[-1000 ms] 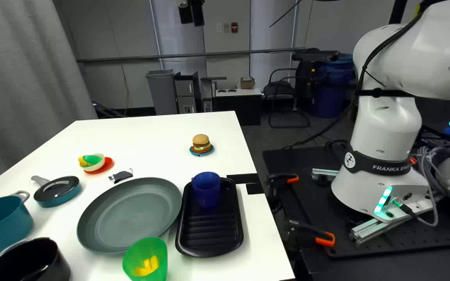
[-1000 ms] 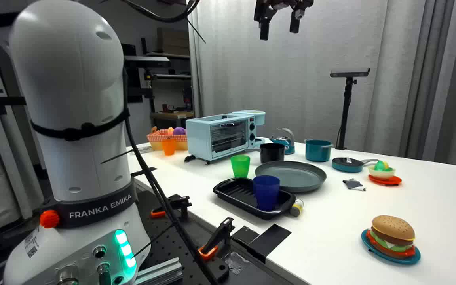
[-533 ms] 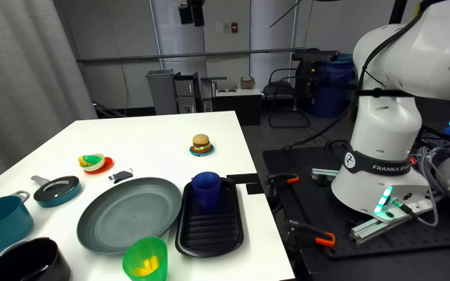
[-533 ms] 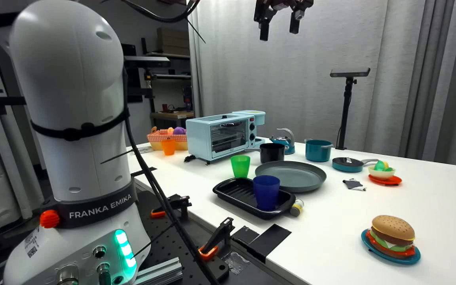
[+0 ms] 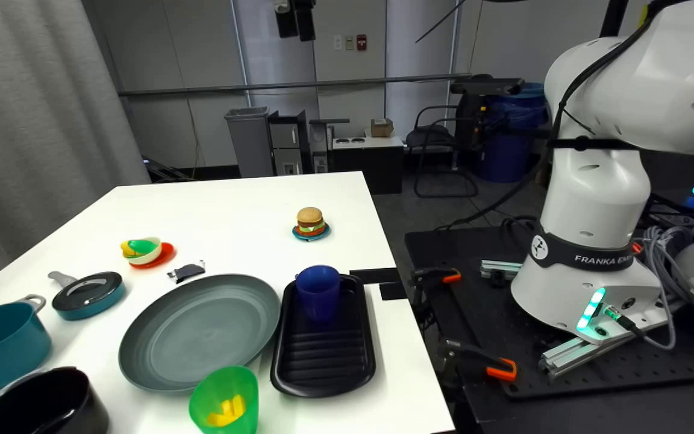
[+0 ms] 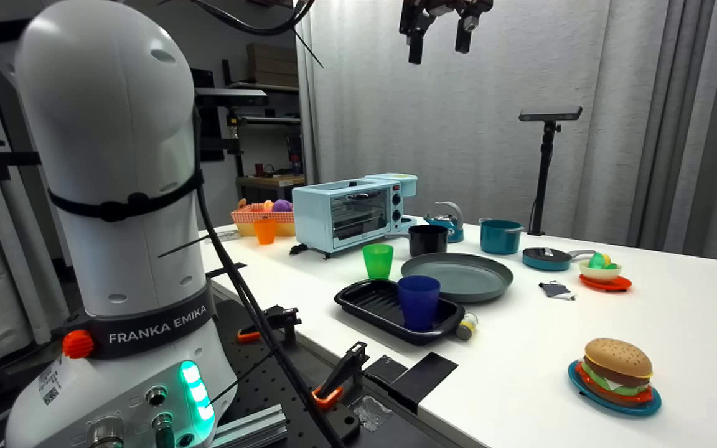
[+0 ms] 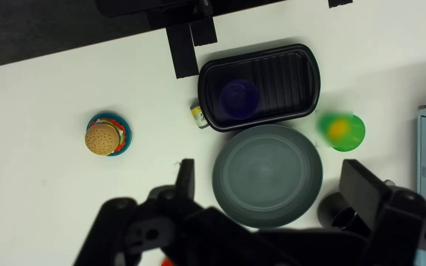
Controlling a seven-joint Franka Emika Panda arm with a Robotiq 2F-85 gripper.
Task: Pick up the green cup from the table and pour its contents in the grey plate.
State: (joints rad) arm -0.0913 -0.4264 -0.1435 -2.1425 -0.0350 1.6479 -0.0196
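Fingers point(image 6: 416, 50) wide, top ctr in an exterior view; green cup point(image 5: 225, 383) w/ yellow pcs point(image 5: 228, 411) upright, nr grey plate point(image 5: 202, 331).

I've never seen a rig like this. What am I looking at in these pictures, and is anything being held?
This is a white robot arm, ending in a black two-fingered gripper. The exterior views come from two cameras outside it; the wrist view, from one on its wrist, looks down past the fingers. On the white table lies a wide grey plate. Near it are a green cup with yellow pieces inside and a black tray with a blue cup in it. A toy burger, a teal pot and a toaster oven are there too. The gripper hangs open above the table and holds nothing.
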